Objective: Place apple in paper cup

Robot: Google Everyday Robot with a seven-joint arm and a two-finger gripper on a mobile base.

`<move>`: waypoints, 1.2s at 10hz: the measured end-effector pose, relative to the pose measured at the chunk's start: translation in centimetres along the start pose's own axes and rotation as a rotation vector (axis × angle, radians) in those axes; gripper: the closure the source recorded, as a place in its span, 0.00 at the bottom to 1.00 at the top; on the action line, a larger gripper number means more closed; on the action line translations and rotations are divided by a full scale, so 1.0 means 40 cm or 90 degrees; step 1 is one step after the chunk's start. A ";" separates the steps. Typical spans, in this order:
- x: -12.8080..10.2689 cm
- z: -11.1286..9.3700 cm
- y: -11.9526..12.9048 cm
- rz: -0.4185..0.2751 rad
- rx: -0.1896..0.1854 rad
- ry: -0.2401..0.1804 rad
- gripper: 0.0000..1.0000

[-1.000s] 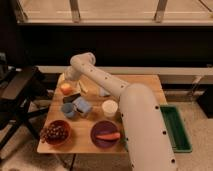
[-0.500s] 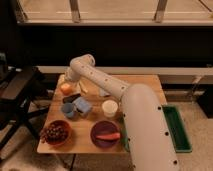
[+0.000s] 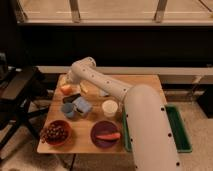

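- Camera view: the gripper [image 3: 70,83] is at the upper left of the table [image 3: 145,85], its fingers apart, just above the apple [image 3: 66,89].
- The paper cup [image 3: 109,108] stands at the centre, well right of the apple; what is inside does not show.
- The red bowl [image 3: 56,133] holds grapes [image 3: 54,132]; the purple plate [image 3: 106,134] holds a carrot [image 3: 108,136].
- The blue mug [image 3: 69,110] stands left of the cup.

Bulky white tubular arm [image 3: 125,95]; dark pincer [image 3: 71,98] near the apple
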 end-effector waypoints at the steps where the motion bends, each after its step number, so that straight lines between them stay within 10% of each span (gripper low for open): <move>1: 0.002 0.004 0.005 -0.002 0.002 0.000 0.35; 12: -0.005 0.053 0.002 -0.014 0.049 0.002 0.35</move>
